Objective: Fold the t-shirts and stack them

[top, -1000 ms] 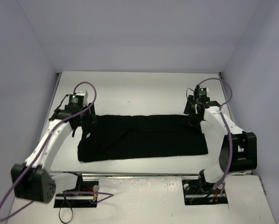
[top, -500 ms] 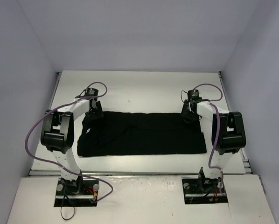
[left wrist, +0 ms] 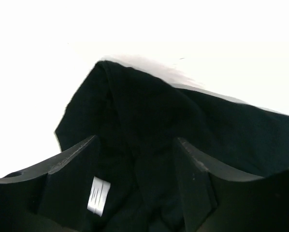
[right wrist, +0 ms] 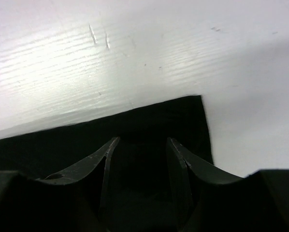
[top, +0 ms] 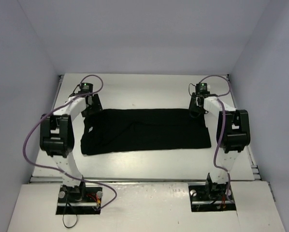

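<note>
The left pincer [left wrist: 136, 141] is set astride a bunched fold of the t-shirt [top: 149, 133] beside its white label [left wrist: 97, 195], the right pincer [right wrist: 143, 140] astride the flat far-right corner; jaws are parted, actual clamping cannot be told. The shirt is spread left-to-right across the middle of the surface [top: 144, 89]. A skewed fold is risked if one corner slips; bunching is shown only by left wrist, full outline only from above.
</note>
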Controlling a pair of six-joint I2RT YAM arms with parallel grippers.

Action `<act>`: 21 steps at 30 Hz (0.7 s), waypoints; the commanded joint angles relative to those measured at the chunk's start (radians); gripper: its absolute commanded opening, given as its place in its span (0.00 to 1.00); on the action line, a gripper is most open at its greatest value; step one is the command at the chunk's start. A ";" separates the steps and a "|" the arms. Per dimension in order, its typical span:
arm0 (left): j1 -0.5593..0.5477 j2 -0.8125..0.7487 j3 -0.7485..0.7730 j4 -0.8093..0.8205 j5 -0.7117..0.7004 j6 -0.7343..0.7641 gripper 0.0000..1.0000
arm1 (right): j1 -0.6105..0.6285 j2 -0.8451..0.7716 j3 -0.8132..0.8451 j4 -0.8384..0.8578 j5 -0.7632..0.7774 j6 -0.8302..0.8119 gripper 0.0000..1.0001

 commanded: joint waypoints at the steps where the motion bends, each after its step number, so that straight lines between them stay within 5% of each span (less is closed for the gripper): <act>1: -0.020 -0.231 -0.008 0.004 0.000 0.045 0.59 | -0.028 -0.163 0.033 -0.017 0.041 -0.042 0.40; 9: -0.117 -0.393 -0.191 -0.021 0.057 0.043 0.59 | -0.170 -0.225 -0.123 -0.023 -0.044 0.063 0.37; 21: -0.125 -0.290 -0.257 0.043 0.050 0.074 0.60 | -0.176 -0.063 -0.006 0.040 -0.176 -0.068 0.35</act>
